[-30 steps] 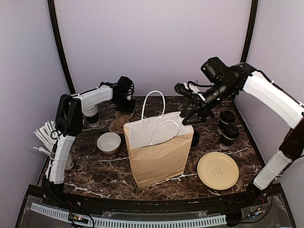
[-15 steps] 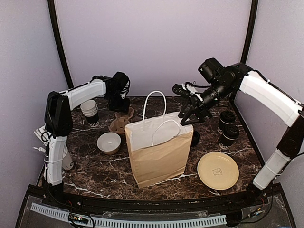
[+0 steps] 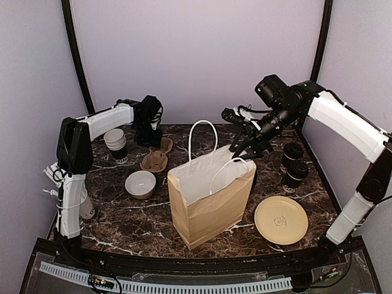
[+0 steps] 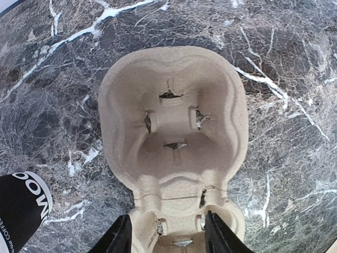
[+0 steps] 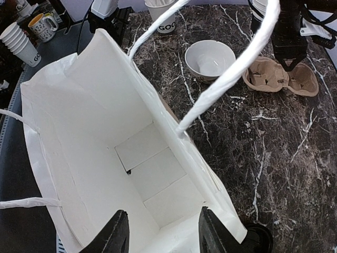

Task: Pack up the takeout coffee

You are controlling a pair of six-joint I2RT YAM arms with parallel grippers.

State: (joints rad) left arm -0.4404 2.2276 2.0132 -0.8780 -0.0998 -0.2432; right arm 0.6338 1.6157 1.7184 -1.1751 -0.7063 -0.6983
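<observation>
In the middle of the table the paper bag (image 3: pixel 211 199) stands open and upright, its mouth facing up. The right gripper (image 5: pixel 160 232) hangs at the bag's far right rim, its fingers (image 5: pixel 113 232) spread over the white inside with nothing clamped between them. Whether one touches the paper I cannot tell. That is my first worry: the bag is empty and likely light, so a nudge there, or a snag on the rope handle (image 5: pixel 226 71) just beside those fingers, could drag it over.

The takeout coffee (image 3: pixel 296 173), two lidded black cups, sits on the table to the right of the bag, not yet packed. The cups stand so close together that taking one may knock the other.

Behind and left of the bag the left gripper (image 4: pixel 168 234) hovers over the near end of the pulp cup carrier (image 4: pixel 174 132), jaws apart and loose, gripping nothing. Carrier and cups lie on opposite sides of the bag, so bringing them together means passing it, and a brush could topple it. The yellow plate (image 3: pixel 281 219), front right of the bag, narrows the room.
</observation>
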